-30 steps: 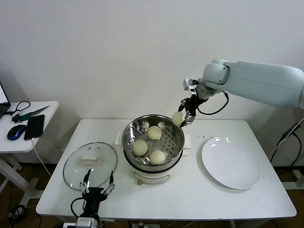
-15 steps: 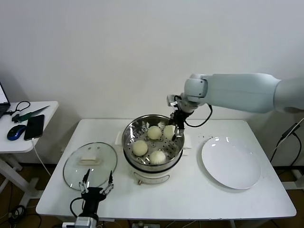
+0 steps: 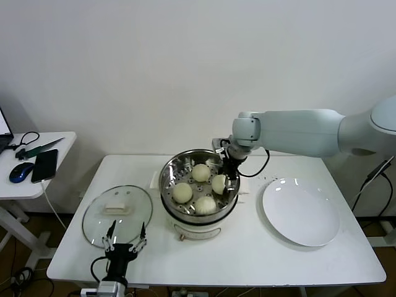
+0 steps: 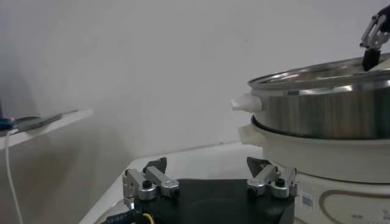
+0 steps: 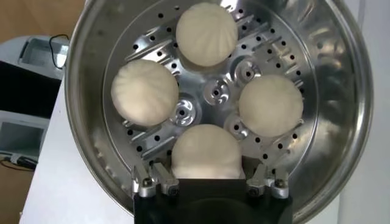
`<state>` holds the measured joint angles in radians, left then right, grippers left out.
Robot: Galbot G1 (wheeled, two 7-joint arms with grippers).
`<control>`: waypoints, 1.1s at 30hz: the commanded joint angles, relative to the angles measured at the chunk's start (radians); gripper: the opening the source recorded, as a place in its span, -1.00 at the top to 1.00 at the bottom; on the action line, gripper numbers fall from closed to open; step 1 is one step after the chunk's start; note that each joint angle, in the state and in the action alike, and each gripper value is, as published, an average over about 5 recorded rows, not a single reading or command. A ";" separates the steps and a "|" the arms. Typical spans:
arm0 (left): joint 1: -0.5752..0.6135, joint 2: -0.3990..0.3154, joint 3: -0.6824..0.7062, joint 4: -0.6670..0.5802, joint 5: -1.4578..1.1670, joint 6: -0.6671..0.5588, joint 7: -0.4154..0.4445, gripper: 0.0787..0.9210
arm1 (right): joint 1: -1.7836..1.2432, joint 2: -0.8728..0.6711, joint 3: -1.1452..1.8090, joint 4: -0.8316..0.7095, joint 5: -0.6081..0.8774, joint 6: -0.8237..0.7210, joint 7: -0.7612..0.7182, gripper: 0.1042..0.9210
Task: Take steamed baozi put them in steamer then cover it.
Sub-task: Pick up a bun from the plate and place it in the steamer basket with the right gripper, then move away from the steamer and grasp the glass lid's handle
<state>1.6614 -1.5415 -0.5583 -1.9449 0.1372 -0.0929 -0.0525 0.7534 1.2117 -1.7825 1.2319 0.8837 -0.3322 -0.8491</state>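
The steel steamer (image 3: pixel 168 175) stands mid-table on its cream base. Three baozi (image 3: pixel 200 172) lie on its perforated tray (image 5: pixel 210 94). My right gripper (image 3: pixel 225 177) reaches down inside the pot at its right side and is spread wide around a fourth baozi (image 3: pixel 218 183), low at the tray. In the right wrist view the fingers (image 5: pixel 144 179) flank this bun (image 5: pixel 207 149). The glass cover (image 3: pixel 117 213) lies flat on the table left of the steamer. My left gripper (image 3: pixel 128 232) is open and empty at the table's front edge, just before the cover; the left wrist view (image 4: pixel 207 167) shows the steamer wall (image 4: pixel 323 112) beside it.
A flat white plate (image 3: pixel 301 213) lies empty to the right of the steamer. A small side table (image 3: pixel 37 164) at far left holds a phone, a mouse and cables. The right arm stretches across above the table's back right.
My right gripper has carried the fourth baozi from above the steamer's back right rim leftward and down into the pot. The left arm has not moved.
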 commanded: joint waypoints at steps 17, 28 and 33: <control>0.004 0.008 -0.004 -0.002 0.001 0.003 0.002 -0.77 | 0.096 -0.191 0.094 0.056 -0.004 0.097 -0.033 -0.76; 0.010 0.011 -0.029 -0.024 0.012 0.008 0.005 -0.77 | -0.124 -0.559 0.370 0.219 -0.048 0.416 0.425 -0.76; 0.003 0.012 -0.040 -0.024 0.029 0.010 0.009 -0.77 | -0.470 -0.698 0.728 0.272 -0.048 0.462 0.516 -0.76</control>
<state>1.6677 -1.5310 -0.5857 -1.9631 0.1499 -0.0866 -0.0488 0.6993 0.8281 -1.5289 1.3817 0.8487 -0.0376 -0.6038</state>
